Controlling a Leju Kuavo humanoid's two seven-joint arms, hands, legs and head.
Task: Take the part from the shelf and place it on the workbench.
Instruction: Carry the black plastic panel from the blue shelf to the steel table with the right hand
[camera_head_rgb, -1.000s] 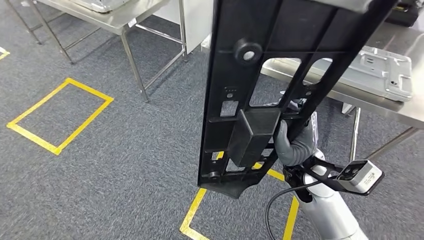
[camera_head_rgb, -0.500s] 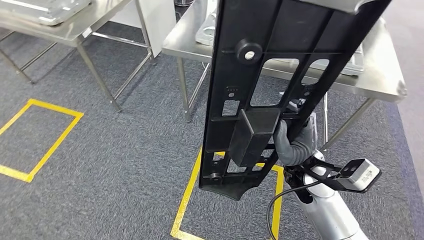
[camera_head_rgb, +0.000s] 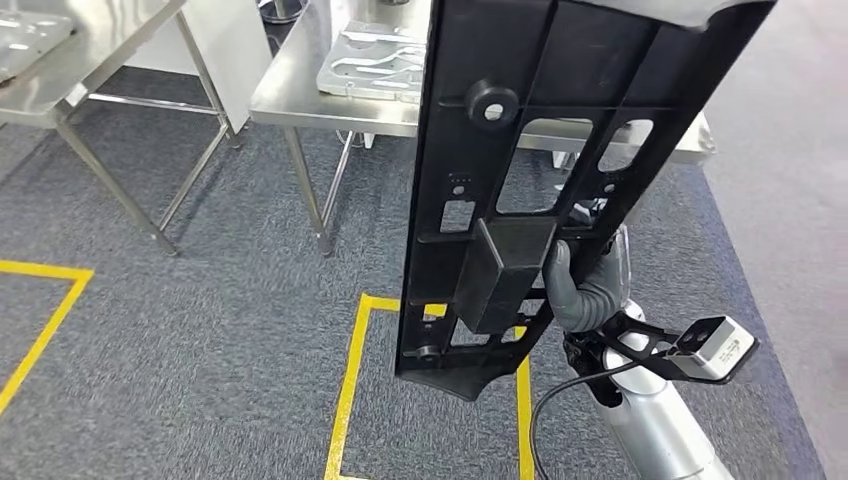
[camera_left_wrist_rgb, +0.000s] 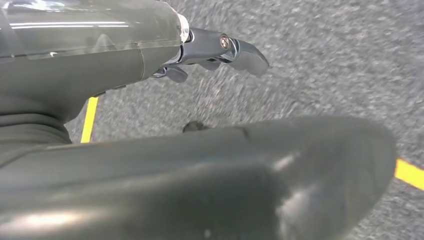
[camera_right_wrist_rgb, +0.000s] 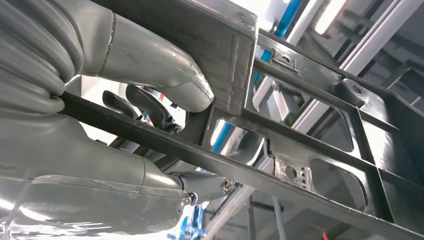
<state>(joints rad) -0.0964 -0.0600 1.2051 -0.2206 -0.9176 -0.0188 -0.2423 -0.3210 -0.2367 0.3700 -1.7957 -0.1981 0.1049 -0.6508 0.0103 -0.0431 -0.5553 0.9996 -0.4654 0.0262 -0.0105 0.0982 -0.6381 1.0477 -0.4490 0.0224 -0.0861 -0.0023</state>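
Since the earlier frames the camera has swung, so the steel counter (camera_head_rgb: 300, 105) now stands ahead of the black plastic frame part (camera_head_rgb: 530, 190) instead of off to one side; the part sits the same in its grip. Left of the part, the yellow floor-tape box (camera_head_rgb: 345, 390) lies on grey carpet. The left robot hand (camera_left_wrist_rgb: 220, 50) hangs over the carpet, fingers loosely apart, holding nothing. The part stands nearly upright, close before the camera, hiding much of the counter, where grey metal panels (camera_head_rgb: 375, 65) already lie. Just right of the part's lower end, the right robot hand (camera_head_rgb: 585, 290) clasps a rib near the boxy housing. Gripped so low, the tall part could swing, striking the counter edge or landing on those panels.
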